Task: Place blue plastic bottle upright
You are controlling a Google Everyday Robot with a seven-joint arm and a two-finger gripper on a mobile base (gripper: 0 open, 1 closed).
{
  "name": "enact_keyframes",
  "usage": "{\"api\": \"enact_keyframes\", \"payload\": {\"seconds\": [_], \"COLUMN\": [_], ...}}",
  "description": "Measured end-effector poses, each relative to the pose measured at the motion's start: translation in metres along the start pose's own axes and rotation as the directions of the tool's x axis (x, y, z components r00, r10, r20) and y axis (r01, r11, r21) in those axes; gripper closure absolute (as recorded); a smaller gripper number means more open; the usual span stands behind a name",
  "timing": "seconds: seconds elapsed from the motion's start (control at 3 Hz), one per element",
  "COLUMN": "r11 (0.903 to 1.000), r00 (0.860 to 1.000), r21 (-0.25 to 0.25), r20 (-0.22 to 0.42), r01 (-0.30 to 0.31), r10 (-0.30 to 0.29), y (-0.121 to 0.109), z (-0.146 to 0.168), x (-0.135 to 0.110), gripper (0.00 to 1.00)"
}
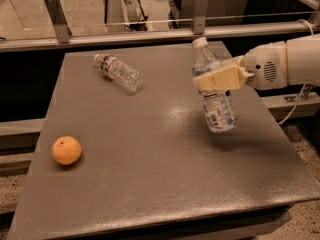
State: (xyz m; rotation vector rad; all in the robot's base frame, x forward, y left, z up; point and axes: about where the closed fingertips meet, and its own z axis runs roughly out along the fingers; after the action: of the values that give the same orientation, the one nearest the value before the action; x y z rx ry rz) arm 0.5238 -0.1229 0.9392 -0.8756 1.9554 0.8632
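— Blue bottle (218, 109): where is it?
— Near the right edge of the counter (150, 184), about midway along it, cap up and leaning slightly. The gripper (213, 80) is clenched round its upper body, just under the neck.
— Is the base down?
— Hard to tell; it looks just off the surface or barely touching.
— How to finish well?
— Bring it to vertical first, lower until the whole base sits flat, then release slowly and back off without brushing it. The small bottle (120, 73) by the far edge and the orange (66, 150) by the left edge lie well apart
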Motion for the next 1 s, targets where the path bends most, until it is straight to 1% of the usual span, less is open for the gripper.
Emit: {"api": "enact_keyframes", "payload": {"seconds": [0.33, 0.67, 1.0], "r11": [0.9934, 0.9930, 0.9830], "r00": [0.994, 0.994, 0.980], "r21": [-0.080, -0.080, -0.089], "r20": [0.079, 0.076, 0.137], "r01": [0.083, 0.087, 0.161], "r10": [-0.077, -0.081, -0.148], "y": [0.028, 0.028, 0.039], "z": [0.007, 0.008, 0.009], "x": [-0.020, -0.020, -0.034], "gripper": [1.00, 1.00, 1.00]}}
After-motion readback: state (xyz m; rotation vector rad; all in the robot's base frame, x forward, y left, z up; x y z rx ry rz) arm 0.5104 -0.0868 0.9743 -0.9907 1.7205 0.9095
